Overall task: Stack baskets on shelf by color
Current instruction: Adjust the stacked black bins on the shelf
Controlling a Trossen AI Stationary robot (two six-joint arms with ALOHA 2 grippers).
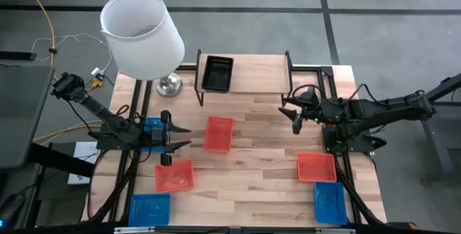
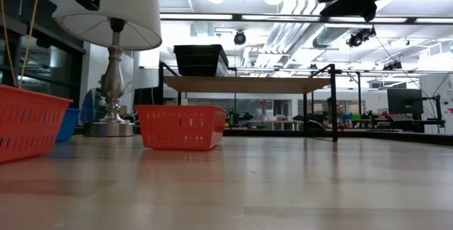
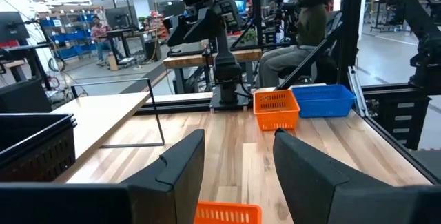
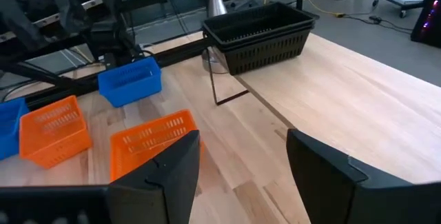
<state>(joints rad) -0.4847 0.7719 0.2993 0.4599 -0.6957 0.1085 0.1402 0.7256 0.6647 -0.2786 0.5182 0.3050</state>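
Observation:
The shelf (image 1: 252, 75) stands at the table's far middle on thin black legs, with a black basket (image 1: 216, 73) resting on its left part; the right wrist view shows the black basket (image 4: 262, 34) there too. Three red-orange baskets (image 1: 219, 133) (image 1: 174, 176) (image 1: 317, 167) and three blue baskets (image 1: 149, 209) (image 1: 330, 201) (image 1: 153, 128) sit on the tabletop. My left gripper (image 1: 180, 137) is open and empty, just left of the middle red basket (image 3: 227, 214). My right gripper (image 1: 292, 113) is open and empty, by the shelf's near right corner.
A white-shaded lamp (image 1: 140, 36) on a metal base (image 1: 169, 85) stands left of the shelf. The middle of the tabletop (image 1: 259, 155) is bare wood. A person (image 3: 310, 17) sits beyond the table's right side, behind the right arm.

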